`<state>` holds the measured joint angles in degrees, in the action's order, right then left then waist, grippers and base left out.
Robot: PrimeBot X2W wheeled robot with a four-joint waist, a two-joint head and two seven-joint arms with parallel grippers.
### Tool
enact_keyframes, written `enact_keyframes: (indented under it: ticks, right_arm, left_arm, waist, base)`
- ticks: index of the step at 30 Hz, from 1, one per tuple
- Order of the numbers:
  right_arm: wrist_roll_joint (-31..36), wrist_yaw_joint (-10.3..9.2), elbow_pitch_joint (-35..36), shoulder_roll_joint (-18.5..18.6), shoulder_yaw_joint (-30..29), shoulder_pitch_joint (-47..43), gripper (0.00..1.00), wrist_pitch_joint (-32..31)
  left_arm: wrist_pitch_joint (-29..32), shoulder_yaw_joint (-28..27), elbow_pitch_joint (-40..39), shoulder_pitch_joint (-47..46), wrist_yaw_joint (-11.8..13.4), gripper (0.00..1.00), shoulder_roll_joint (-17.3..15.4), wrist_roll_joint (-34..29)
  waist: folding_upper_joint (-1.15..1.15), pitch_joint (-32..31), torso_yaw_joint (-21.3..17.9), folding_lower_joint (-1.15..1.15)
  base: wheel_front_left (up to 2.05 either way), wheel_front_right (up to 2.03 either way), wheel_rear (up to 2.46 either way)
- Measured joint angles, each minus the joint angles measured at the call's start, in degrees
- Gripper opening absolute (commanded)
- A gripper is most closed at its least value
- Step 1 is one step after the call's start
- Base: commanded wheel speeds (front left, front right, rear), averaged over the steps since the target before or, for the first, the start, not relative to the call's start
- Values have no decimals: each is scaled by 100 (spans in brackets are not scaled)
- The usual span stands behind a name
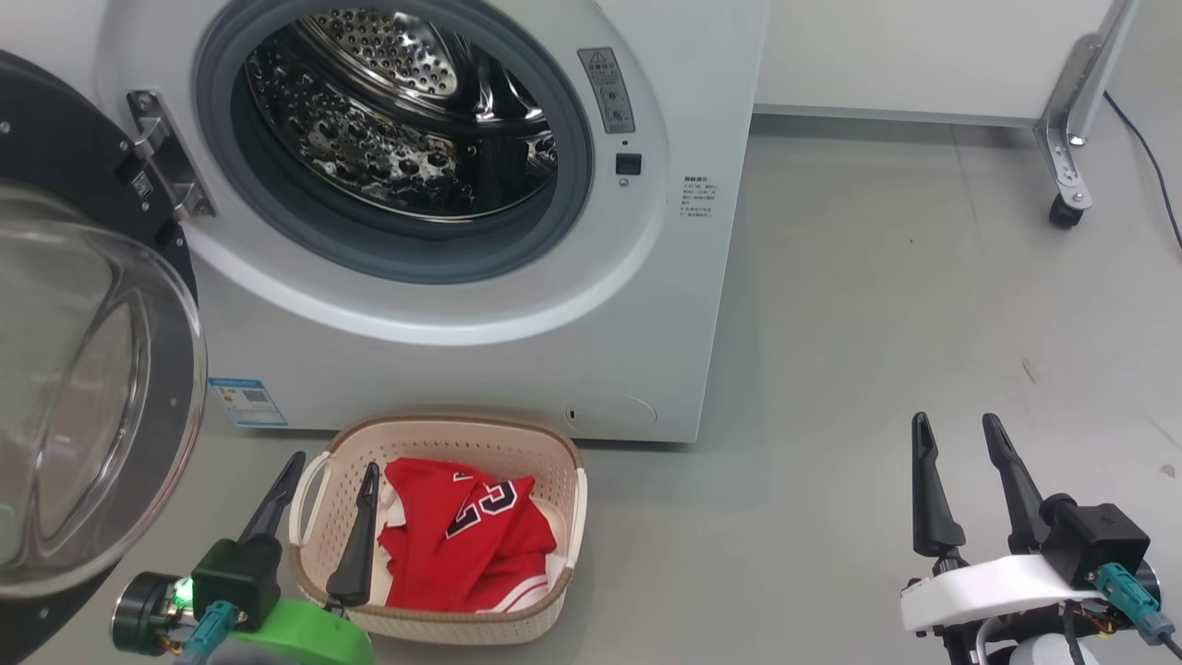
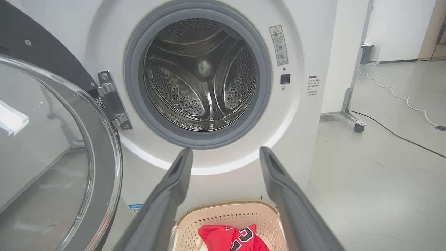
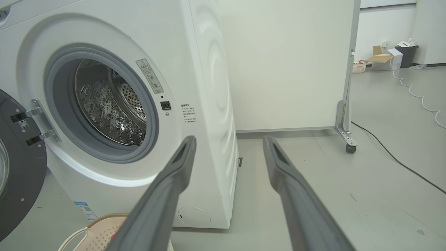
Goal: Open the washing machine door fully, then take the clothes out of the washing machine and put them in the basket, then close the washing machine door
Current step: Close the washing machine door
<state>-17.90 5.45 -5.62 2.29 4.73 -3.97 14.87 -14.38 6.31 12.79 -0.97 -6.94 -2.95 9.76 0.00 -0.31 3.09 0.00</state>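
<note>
The white washing machine [image 1: 517, 369] stands with its steel drum [image 1: 406, 120] bare inside. Its door [image 1: 83, 388], black-rimmed with a bulging glass bowl, hangs swung wide at the left on its hinge [image 1: 162, 152]. On the floor before the machine sits the cream basket [image 1: 443, 425], holding red clothes [image 1: 462, 545] with white trim and dark numerals. My left gripper [image 1: 332, 466] is open, its fingers over the basket's left side, touching nothing. My right gripper [image 1: 956, 425] stands open over bare floor to the right. The left wrist view looks into the drum [image 2: 198, 73] over the basket [image 2: 226, 216].
A white partition on a wheeled metal foot [image 1: 1067, 175] stands behind to the right, with a dark cable [image 1: 1150, 157] running along the floor. Grey floor [image 1: 877, 323] spreads to the machine's right. Boxes and a bin [image 3: 406, 54] sit far back.
</note>
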Motion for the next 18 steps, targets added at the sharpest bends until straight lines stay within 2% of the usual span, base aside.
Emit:
enact_keyframes:
  ticks: [9, 18]
  right_arm:
    - [0, -4, -24, -1, -1, -1, 100, 0]
    - [0, -4, -26, -1, 8, 0, 100, 0]
  left_arm:
    - [0, 0, -41, 0, 0, 100, -1, 1]
    - [0, 0, -93, -1, 0, 100, -1, 1]
  waist:
    - [0, 7, 14, 0]
    - [0, -2, 34, 0]
  base:
    - [-121, 121, 0]
    - [-84, 84, 0]
